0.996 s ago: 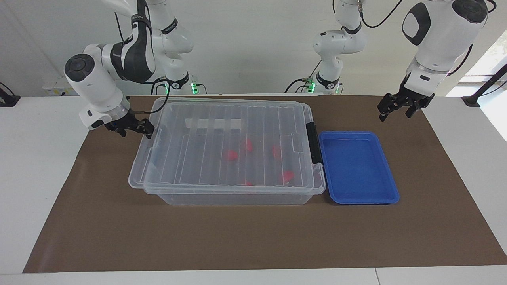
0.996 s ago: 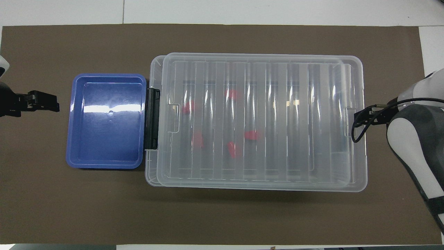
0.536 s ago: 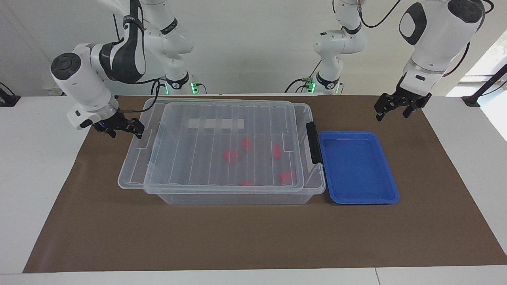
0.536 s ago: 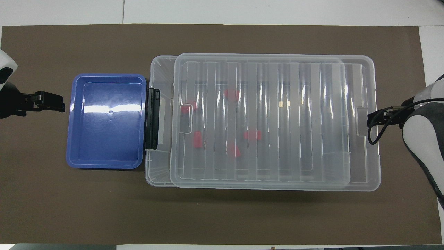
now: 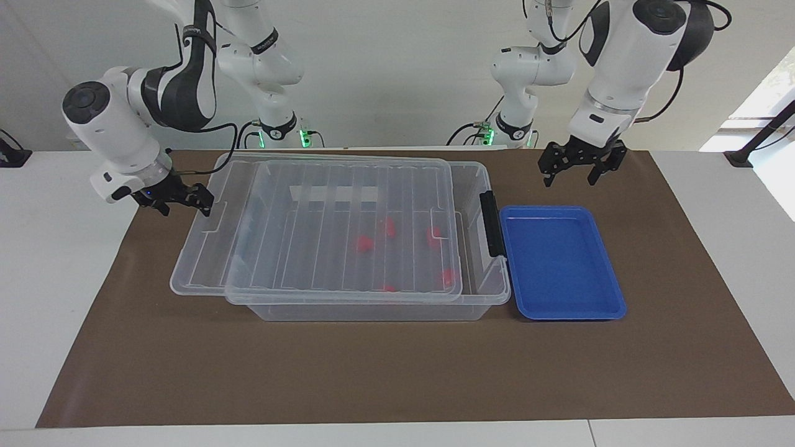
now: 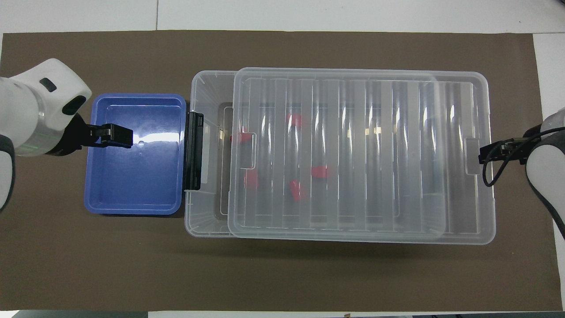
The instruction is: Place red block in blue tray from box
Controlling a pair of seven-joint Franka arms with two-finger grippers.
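The right gripper (image 5: pixel 186 202) rests open against the lid's end edge, the lid partway off the box (image 5: pixel 372 310), presumably to expose the red block (image 5: pixel 448 276) lying among other red pieces inside. A narrow opening shows beside the black latch (image 5: pixel 490 223). The left gripper (image 5: pixel 577 167), fingers spread and empty, hangs above the blue tray (image 5: pixel 612 304).

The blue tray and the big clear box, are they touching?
Cannot tell. In the overhead view the blue tray sits tight beside the box's black latch, with no plain gap or contact showing.
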